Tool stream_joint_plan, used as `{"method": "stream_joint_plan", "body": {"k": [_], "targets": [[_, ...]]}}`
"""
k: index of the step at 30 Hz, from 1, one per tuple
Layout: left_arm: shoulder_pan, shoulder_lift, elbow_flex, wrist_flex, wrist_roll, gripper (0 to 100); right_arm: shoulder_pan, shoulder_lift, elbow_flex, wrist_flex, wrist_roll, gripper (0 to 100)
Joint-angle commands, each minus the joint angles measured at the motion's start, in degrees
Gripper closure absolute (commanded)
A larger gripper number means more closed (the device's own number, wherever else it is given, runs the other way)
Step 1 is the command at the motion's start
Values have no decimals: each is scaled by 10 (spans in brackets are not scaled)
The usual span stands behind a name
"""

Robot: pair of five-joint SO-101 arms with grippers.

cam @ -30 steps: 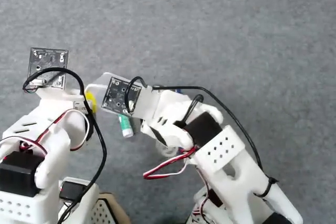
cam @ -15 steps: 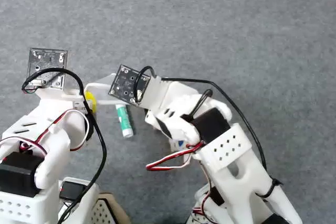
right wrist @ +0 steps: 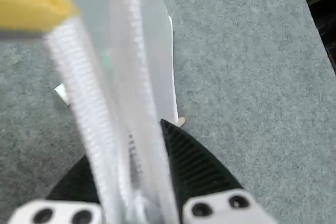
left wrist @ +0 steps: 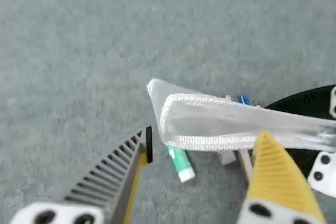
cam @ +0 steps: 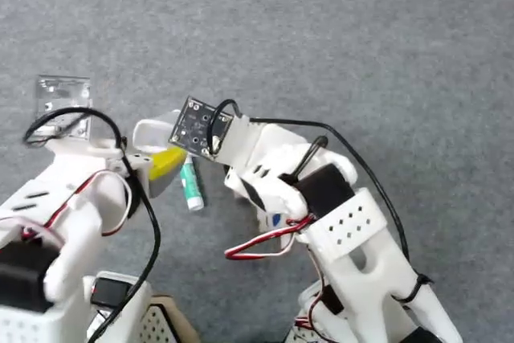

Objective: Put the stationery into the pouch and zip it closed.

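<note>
Right gripper (right wrist: 128, 145) is clamped on the translucent white zip pouch (left wrist: 220, 124). Left gripper (left wrist: 205, 140) gapes wide at its end. A white-tipped green tube (cam: 191, 189) lies at five o'clock.

Table tally: machines in pairs, all else single.
Two white plastic robot arms, left arm (cam: 64, 222) and right arm (cam: 337, 222); two grippers, yellow-fingered left gripper (left wrist: 206, 139) and black-fingered right gripper (right wrist: 126, 145); two square bare circuit boards, left board (cam: 60, 106) and right board (cam: 197, 126). One translucent white zip pouch (left wrist: 226, 124). Three stationery pieces: one green tube with a white end (left wrist: 179, 161), one tan wooden stick (left wrist: 244, 163), one small blue piece (left wrist: 244, 99), too hidden to name. One grey carpeted table (cam: 361, 54).
</note>
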Motion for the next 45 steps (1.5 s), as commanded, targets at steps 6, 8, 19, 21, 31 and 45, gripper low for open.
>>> {"method": "stream_joint_plan", "body": {"k": [6,8,19,21,31,45], "targets": [[-25,-4,-75,6,4,674,17,2,-60,2,32,986],[-44,-4,-75,14,4,674,20,2,-60,2,32,986],[-56,-4,31,-45,3,678,18,2,-59,22,31,986],[-56,-4,51,-69,3,678,18,1,-59,23,31,986],[-56,0,26,-91,-17,678,18,1,-58,26,33,986],[-138,-4,132,-173,-50,679,8,1,-60,34,33,986]]}}
